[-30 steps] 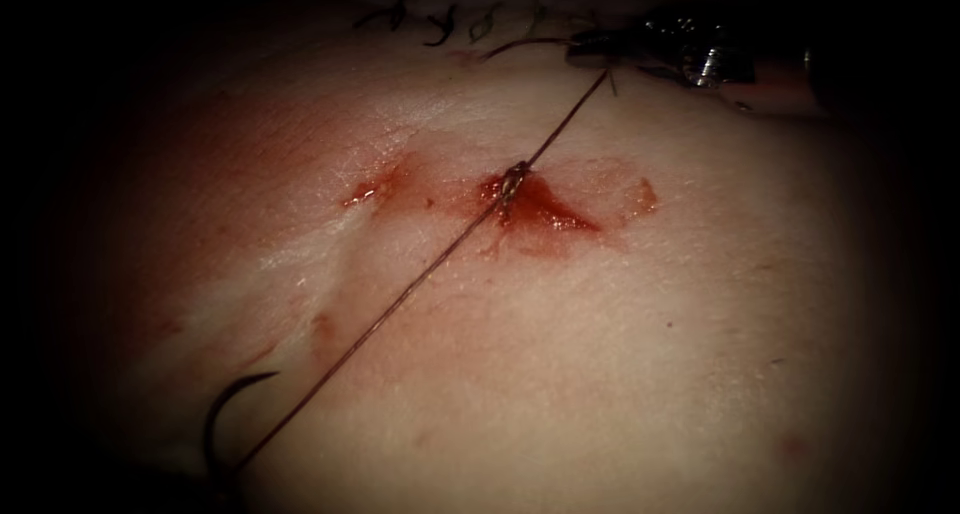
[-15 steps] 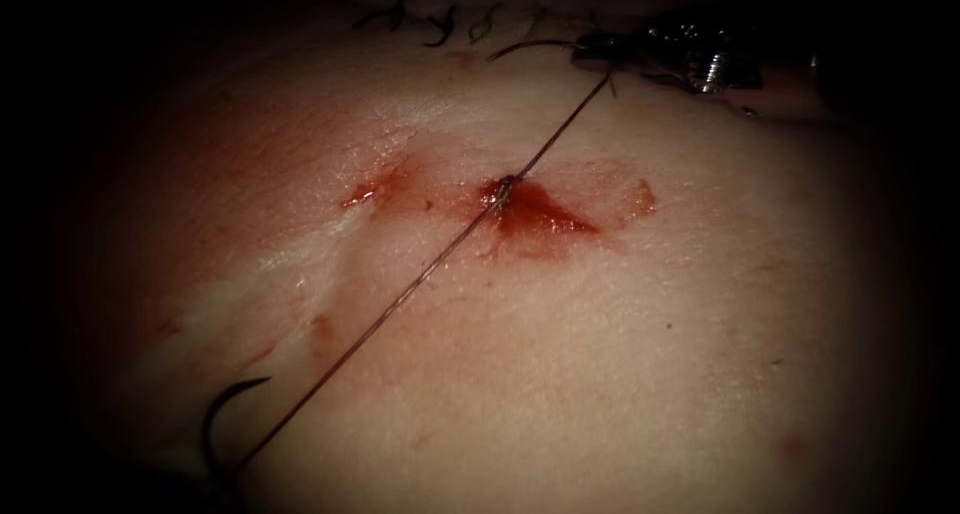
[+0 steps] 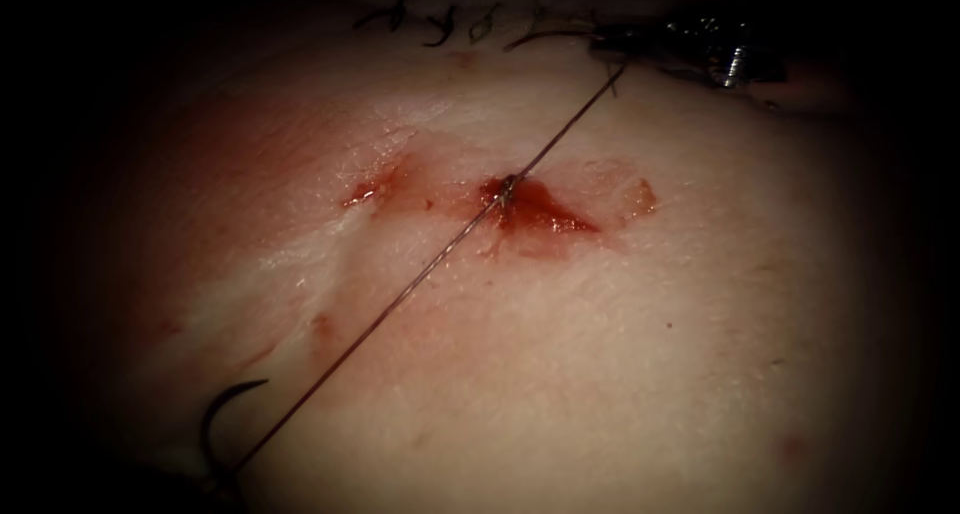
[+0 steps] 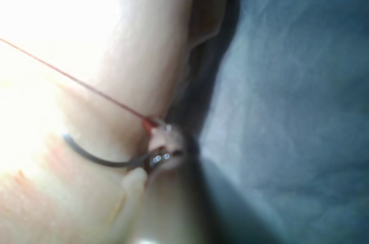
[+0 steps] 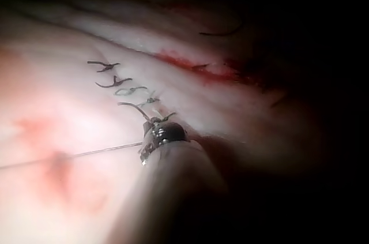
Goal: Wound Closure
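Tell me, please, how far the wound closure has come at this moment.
Done: a row of stitches with cut ends of thread lies by the right tool. In hand: its shut jaws hold the thread, taut across what looks like a small knot in red fluid to the left tool, shut on the needle near its tail, out of the tissue. Left, apparently: this thread is uncut.

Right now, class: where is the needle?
In the endoscope view the needle lies at the lower left, out of the tissue, beside the taut thread; the left hand grips its end.
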You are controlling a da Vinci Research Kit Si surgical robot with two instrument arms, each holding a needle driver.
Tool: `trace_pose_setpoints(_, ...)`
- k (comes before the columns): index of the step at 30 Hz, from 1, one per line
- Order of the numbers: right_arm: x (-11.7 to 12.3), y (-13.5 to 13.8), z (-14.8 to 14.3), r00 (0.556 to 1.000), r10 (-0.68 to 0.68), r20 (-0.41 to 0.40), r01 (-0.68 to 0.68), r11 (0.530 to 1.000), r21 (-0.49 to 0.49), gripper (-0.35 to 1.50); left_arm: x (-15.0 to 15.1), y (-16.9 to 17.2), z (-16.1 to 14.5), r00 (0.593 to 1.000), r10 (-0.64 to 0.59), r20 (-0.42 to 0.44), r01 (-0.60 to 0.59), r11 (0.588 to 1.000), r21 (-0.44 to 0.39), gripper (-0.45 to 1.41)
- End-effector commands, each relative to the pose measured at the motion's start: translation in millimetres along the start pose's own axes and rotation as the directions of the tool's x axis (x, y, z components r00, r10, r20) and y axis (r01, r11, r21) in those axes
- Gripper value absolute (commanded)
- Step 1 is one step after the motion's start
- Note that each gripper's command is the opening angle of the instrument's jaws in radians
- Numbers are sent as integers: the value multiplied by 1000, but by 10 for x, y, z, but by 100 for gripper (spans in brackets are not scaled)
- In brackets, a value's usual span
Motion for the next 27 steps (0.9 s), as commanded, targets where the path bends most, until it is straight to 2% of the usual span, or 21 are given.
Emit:
trace_pose_setpoints(1, -1, 0, 6, 1000, -1, 0, 1, 1000, -2, -35, -1, 10, 7, 1000, -2, -1, 2, 1000, -6, -45)
trace_pose_setpoints(10, 0, -2, 10, 1000, 1, 2, -1, 1000, -8, -35, -5, 9, 5, 1000, -1, 0, 1, 1000, -9, -45)
trace_pose_setpoints(13, 3, -3, 13, 1000, 12, -20, -12, 1000, 7, -35, 7, 2, -3, 1000, -11, 2, 11, 1000, -17, -45)
trace_pose_setpoints(16, 3, -6, 11, 1000, 16, -25, -16, 1000, 10, -35, 27, -15, -17, 1000, -28, -11, 28, 1000, 1, -45)
trace_pose_setpoints(18, 5, -13, 8, 999, 34, -38, -33, 999, 30, -35, 52, -38, -36, 999, -13, -36, 14, 1000, 23, -45)
trace_pose_setpoints(19, 5, -13, 8, 999, 34, -38, -33, 999, 30, -35, 52, -38, -36, 999, -13, -36, 14, 1000, 23, -45)
trace_pose_setpoints(20, 8, -19, 5, 998, 48, -38, -46, 998, 46, -23, 70, -51, -46, 998, -11, -54, 13, 999, 32, -45)
trace_pose_setpoints(21, 9, -21, 4, 997, 56, -46, -53, 997, 58, -21, 77, -56, -49, 998, -8, -62, 10, 999, 34, -45)
trace_pose_setpoints(22, 10, -30, 2, 995, 75, -68, -69, 993, 93, 2, 93, -65, -54, 997, -8, -76, 11, 999, 39, -45)
trace_pose_setpoints(24, 11, -40, 1, 993, 86, -81, -74, 988, 139, 32, 103, -72, -57, 996, -2, -85, 6, 999, 43, -45)
trace_pose_setpoints(25, 12, -49, -1, 991, 106, -81, -93, 984, 154, 56, 115, -79, -59, 996, -3, -94, 7, 999, 49, -45)
trace_pose_setpoints(26, 13, -55, -4, 986, 151, -75, -137, 977, 163, 96, 123, -84, -59, 995, 0, -96, 5, 999, 51, -45)
trace_pose_setpoints(27, 14, -56, -5, 982, 176, -74, -163, 974, 159, 111, 126, -87, -59, 995, -3, -100, 9, 999, 54, -45)
